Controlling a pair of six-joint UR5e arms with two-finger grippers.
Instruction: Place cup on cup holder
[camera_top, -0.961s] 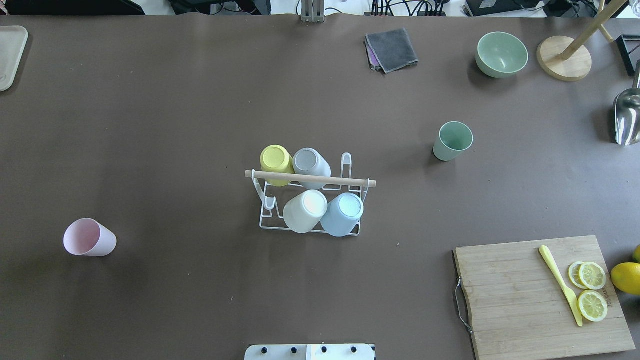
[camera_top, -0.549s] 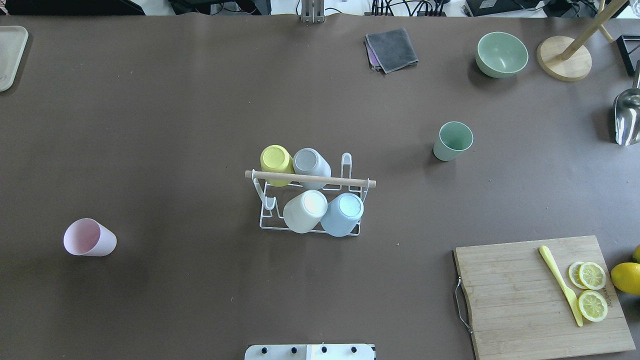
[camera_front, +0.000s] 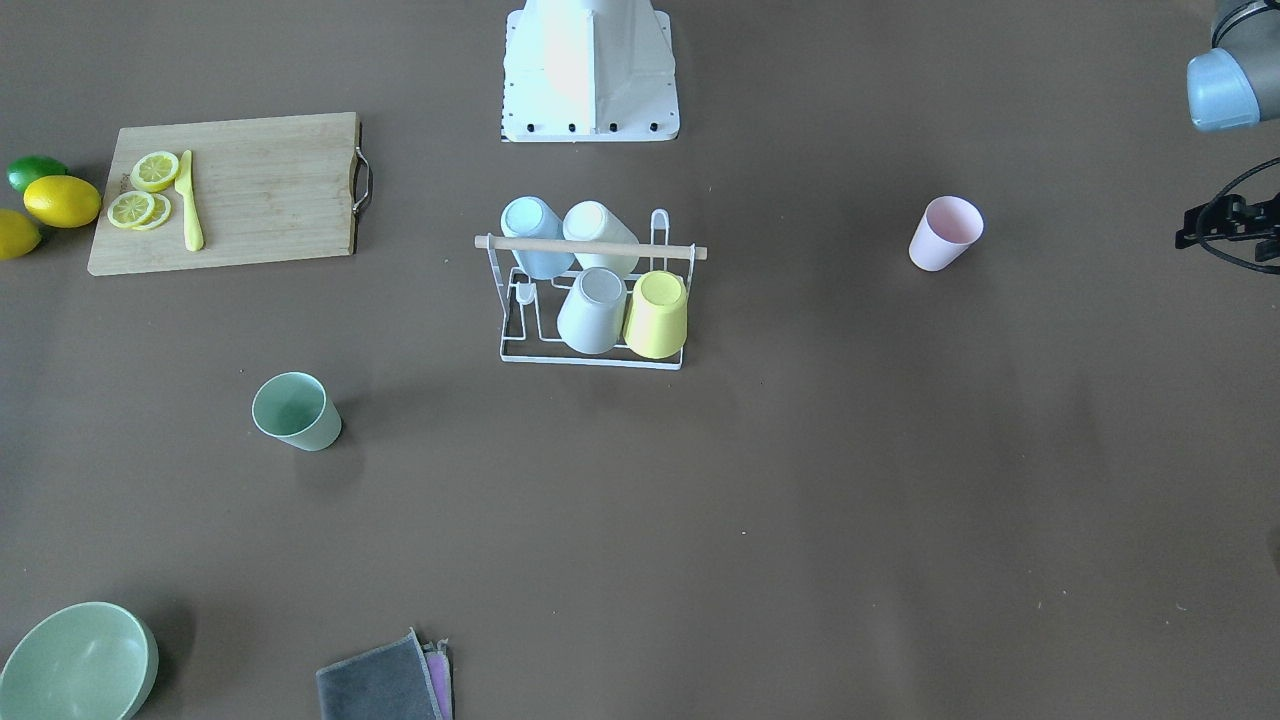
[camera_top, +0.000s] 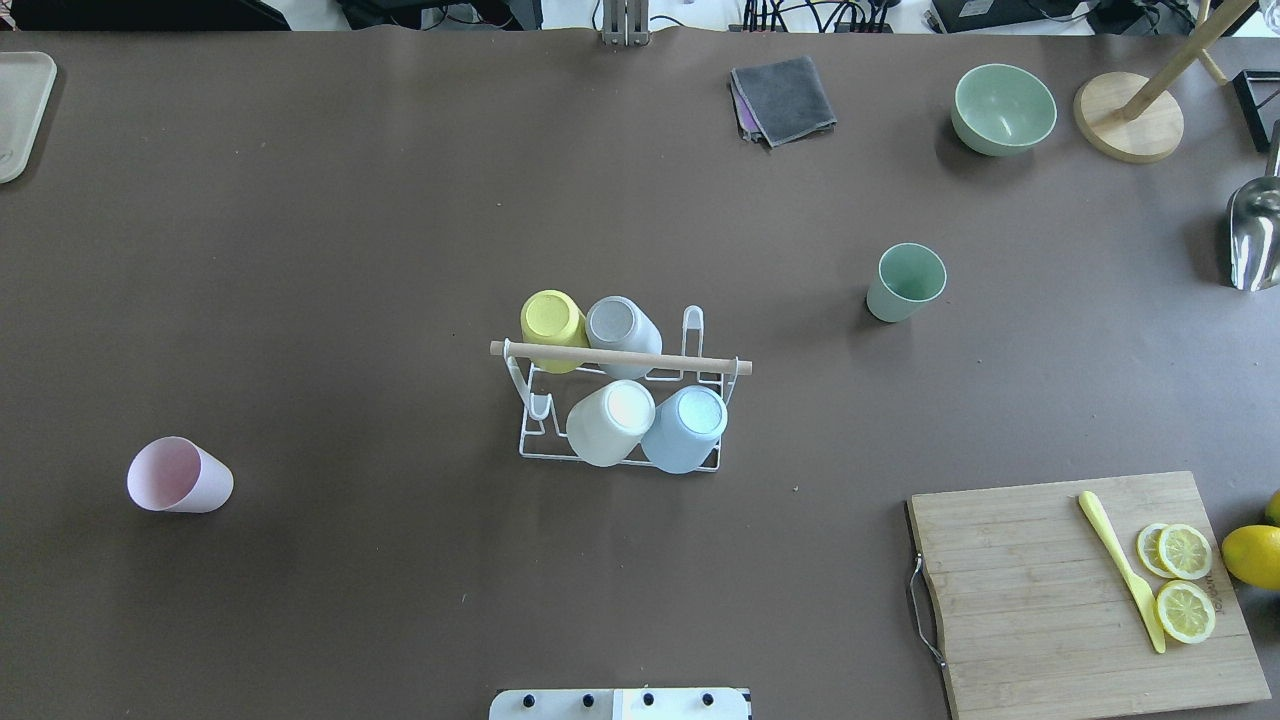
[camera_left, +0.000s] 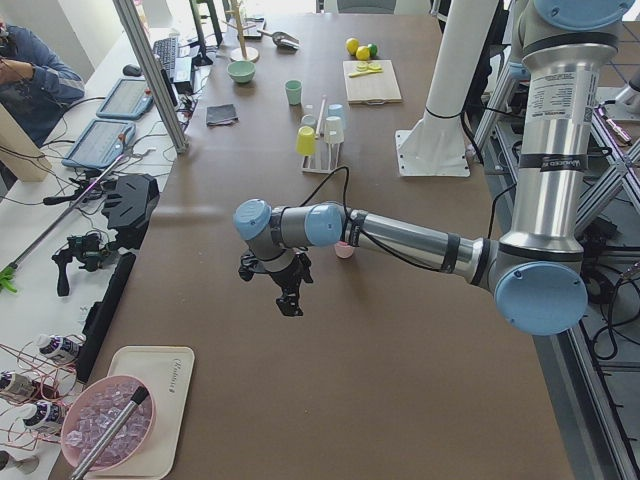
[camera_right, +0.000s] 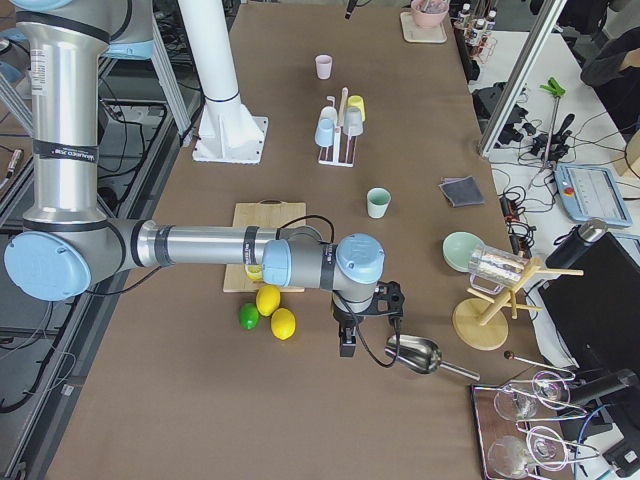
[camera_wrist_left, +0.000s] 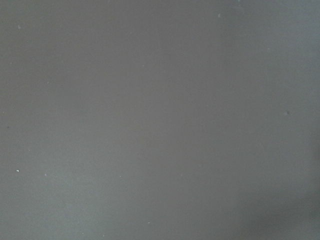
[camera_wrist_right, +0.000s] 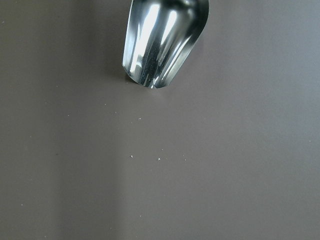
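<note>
The cup holder (camera_top: 625, 357), a white wire rack with a wooden rod on top, stands mid-table and also shows in the front view (camera_front: 590, 246). It holds yellow, grey, white and light blue cups upside down. A pink cup (camera_top: 178, 476) stands loose at the left and a green cup (camera_top: 905, 282) at the right. My left gripper (camera_left: 291, 303) hangs over bare table beyond the pink cup. My right gripper (camera_right: 347, 345) hangs near the metal scoop. I cannot tell whether either is open or shut. No fingers show in the wrist views.
A cutting board (camera_top: 1030, 600) with lemon slices and a yellow knife lies at the front right. A green bowl (camera_top: 1003, 108), a grey cloth (camera_top: 783, 98), a wooden stand (camera_top: 1128, 117) and a metal scoop (camera_top: 1255, 235) are at the back right. A tray (camera_top: 20, 110) sits at the back left.
</note>
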